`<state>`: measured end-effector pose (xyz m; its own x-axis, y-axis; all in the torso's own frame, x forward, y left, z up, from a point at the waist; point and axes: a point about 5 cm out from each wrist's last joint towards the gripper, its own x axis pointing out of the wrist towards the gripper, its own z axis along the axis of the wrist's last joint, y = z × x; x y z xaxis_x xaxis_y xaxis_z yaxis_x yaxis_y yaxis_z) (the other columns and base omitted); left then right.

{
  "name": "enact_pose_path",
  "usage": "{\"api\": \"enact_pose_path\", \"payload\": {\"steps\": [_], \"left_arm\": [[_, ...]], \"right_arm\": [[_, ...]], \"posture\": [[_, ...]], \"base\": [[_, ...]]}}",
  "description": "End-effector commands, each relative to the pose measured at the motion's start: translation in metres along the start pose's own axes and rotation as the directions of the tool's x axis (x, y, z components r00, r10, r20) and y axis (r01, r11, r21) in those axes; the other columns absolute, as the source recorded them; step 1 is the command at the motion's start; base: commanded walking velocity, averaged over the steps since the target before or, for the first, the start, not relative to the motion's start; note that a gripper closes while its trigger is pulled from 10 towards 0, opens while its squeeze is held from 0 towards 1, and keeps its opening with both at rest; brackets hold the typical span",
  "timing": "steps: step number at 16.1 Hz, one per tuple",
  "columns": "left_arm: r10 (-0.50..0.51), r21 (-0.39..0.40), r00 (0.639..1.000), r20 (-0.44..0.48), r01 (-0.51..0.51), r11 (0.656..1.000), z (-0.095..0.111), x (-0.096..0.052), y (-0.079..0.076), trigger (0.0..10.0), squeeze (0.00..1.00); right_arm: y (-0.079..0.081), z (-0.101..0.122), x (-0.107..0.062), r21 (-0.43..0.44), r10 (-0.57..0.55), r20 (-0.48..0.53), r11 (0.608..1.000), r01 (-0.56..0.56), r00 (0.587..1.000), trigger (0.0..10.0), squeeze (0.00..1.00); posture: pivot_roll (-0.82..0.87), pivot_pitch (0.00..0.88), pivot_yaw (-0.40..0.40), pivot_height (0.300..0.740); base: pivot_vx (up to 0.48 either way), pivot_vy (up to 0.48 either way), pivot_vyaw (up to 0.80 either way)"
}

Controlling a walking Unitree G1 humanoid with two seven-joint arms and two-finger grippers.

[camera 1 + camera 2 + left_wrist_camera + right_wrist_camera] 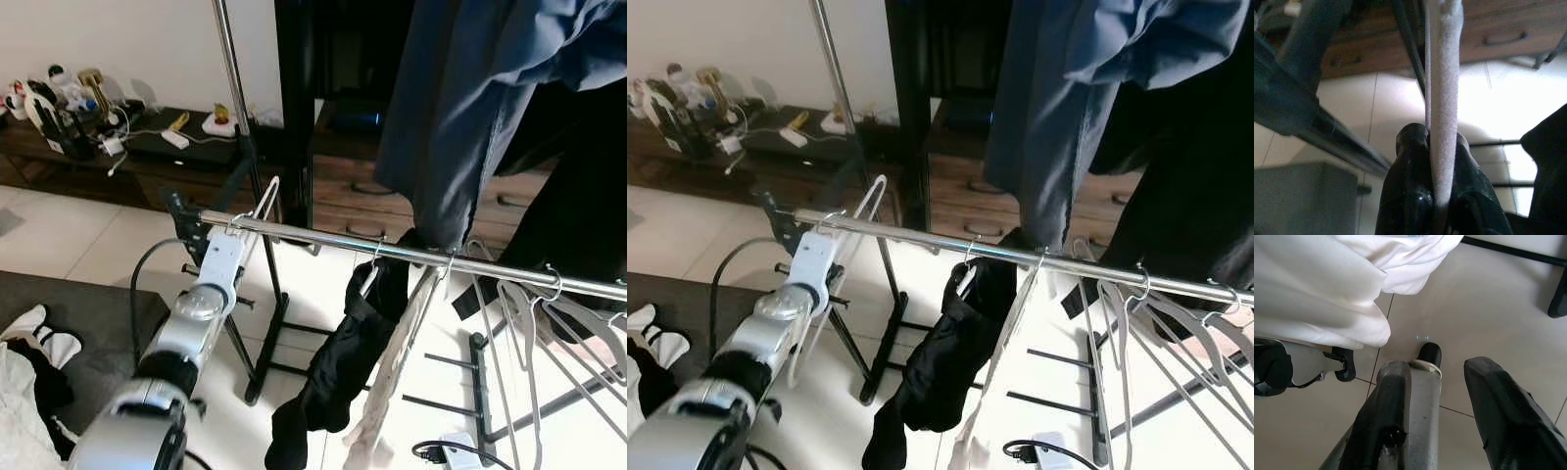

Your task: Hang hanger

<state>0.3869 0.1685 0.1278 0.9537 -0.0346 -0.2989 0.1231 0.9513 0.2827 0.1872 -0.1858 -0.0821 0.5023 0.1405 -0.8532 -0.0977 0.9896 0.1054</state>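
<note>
My left arm is raised to the left end of the chrome rail (421, 256). Its gripper (188, 221) is shut on a white hanger (266, 202), whose hook lies at the rail close to the rack's upright pole (233, 78). In the left wrist view the two black fingers (1408, 161) clamp the hanger's white arm (1444, 73). My right gripper (1442, 377) hangs low over the tiled floor, open, with nothing between its fingers.
A black garment (338, 377) and a cream one (397, 367) hang mid-rail, with bare white hangers (534, 328) to the right. A blue shirt (460, 108) hangs above. Loose clothes (24, 377) lie at lower left, and white cloth (1327, 279) is beside my right gripper. A cluttered low bench (98, 132) stands behind.
</note>
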Motion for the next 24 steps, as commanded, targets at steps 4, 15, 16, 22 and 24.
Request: {"api": "enact_pose_path", "payload": {"steps": [4, 15, 16, 22, 24], "left_arm": [[0.031, 0.000, 0.996, -0.086, -0.031, 1.000, -0.003, 0.003, -0.004, 10.0, 0.00], [-0.133, -0.096, 0.990, -0.044, 0.128, 0.987, -0.025, -0.003, -0.026, 10.0, 0.95], [-0.141, -0.093, 0.989, -0.050, 0.136, 0.986, -0.027, -0.003, -0.027, 10.0, 1.00], [-0.145, -0.065, 0.989, 0.013, 0.145, 0.987, -0.043, -0.020, -0.024, 10.0, 1.00], [-0.110, -0.086, 0.988, 0.110, 0.120, 0.989, -0.038, -0.033, -0.021, 10.0, 1.00]], "right_arm": [[-0.003, -0.008, -0.002, 0.004, -0.004, -0.028, 1.000, 0.004, 1.000, 10.0, 0.00], [-0.002, -0.006, -0.001, -0.007, 0.005, -0.030, 1.000, -0.005, 1.000, 10.0, 0.00], [-0.002, -0.006, -0.001, -0.007, 0.005, -0.030, 1.000, -0.005, 1.000, 10.0, 0.00], [-0.001, -0.003, -0.001, -0.012, 0.008, -0.028, 1.000, -0.008, 1.000, 10.0, 0.00], [-0.001, -0.003, -0.001, -0.011, 0.008, -0.026, 1.000, -0.009, 1.000, 10.0, 0.00]], "posture": [[0.03, 0.219, -0.031, 0.740], [0.05, 0.212, -0.033, 0.740], [0.05, 0.212, -0.033, 0.740], [0.05, 0.196, -0.034, 0.740], [0.05, 0.192, -0.034, 0.740]], "base": [[0.000, 0.000, 0.00], [0.000, 0.000, 0.00], [0.000, 0.000, 0.00], [0.000, 0.000, 0.00], [0.000, 0.000, 0.00]]}}
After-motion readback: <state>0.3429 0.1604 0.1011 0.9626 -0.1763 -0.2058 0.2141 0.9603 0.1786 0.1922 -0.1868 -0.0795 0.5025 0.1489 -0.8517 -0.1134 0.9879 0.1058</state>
